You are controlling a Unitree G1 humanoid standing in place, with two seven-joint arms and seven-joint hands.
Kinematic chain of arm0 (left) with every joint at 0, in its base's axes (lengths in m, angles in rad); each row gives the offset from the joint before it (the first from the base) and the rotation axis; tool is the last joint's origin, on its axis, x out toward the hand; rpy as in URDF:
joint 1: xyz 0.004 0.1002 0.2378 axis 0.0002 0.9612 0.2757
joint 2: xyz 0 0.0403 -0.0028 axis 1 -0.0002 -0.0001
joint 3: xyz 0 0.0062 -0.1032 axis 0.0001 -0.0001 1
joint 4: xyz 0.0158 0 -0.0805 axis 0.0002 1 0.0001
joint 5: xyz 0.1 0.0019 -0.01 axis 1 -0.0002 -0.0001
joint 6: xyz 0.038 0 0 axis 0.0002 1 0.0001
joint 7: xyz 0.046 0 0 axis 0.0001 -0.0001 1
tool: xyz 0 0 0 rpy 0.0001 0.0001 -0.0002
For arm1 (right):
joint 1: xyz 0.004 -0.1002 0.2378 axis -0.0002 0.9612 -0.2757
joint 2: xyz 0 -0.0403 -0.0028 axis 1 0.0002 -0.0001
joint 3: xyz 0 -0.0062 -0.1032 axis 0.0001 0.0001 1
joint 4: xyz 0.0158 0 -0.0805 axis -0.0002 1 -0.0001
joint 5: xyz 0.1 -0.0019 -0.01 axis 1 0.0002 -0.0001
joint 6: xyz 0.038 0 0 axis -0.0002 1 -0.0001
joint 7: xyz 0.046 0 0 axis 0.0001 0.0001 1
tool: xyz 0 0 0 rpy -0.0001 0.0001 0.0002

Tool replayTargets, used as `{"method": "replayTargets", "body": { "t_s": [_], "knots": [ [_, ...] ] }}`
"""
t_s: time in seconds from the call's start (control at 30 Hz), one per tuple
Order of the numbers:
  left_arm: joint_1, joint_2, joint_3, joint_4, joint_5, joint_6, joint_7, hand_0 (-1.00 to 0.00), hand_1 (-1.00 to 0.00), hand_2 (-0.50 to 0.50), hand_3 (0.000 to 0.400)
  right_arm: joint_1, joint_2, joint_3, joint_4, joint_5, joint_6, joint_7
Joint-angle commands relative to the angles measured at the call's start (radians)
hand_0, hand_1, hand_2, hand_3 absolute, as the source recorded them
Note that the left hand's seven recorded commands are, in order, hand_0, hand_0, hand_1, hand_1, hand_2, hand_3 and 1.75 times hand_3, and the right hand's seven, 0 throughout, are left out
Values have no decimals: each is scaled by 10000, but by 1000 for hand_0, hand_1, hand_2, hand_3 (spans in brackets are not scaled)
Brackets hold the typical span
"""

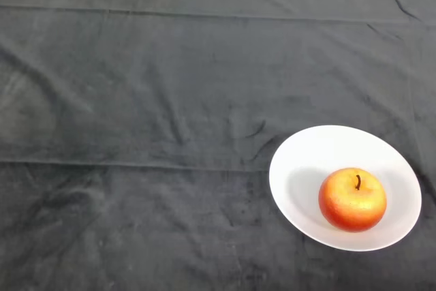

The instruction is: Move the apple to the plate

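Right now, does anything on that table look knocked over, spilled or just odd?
Nothing stands out. The red-and-yellow apple sits upright, stem up, on the white round plate, toward its near right side. The dark cloth is only creased.

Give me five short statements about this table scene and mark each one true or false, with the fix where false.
1. The apple lies on the white plate. True.
2. The plate sits at the left side of the dark cloth. False: it sits at the lower right.
3. The apple's stem points upward. True.
4. The apple is green. False: it is red and orange-yellow.
5. A second fruit lies on the cloth beside the plate. False: only the one apple shows.
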Motion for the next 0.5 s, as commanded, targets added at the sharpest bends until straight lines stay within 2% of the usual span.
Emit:
{"method": "replayTargets", "body": {
  "t_s": [0.03, 0.5],
  "knots": [
    [-423, -127, 311, -206, 129, 143, -50, 0, 0, 0, 0, -39, -164, -157, 60, 109, -54, -42],
    [-515, -228, 461, -174, 304, 172, -142, 0, 0, 0, 0, -38, -162, -157, 57, 110, -53, -44]
  ]
}}
